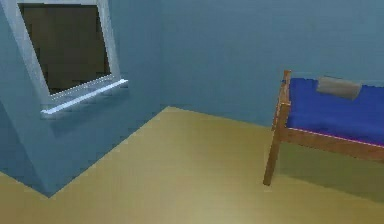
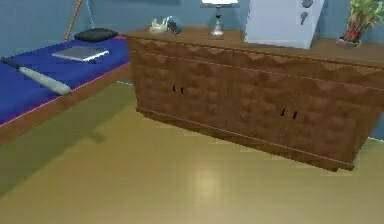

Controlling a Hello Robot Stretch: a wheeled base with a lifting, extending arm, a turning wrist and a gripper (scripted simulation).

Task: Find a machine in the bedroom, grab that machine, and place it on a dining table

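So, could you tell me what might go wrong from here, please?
1. What looks like a laptop lies flat on the bed near a bat: thin and low, it may be hard to grasp.
2. The white box on the dresser might be mistaken for the machine; it looks bulky, and a lamp stands close beside it.

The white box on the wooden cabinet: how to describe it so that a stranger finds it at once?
Find the long brown cabinet beside the bed. On its top, the white box stands between a lamp and a potted plant. It is the largest thing there, pale and flat-sided.
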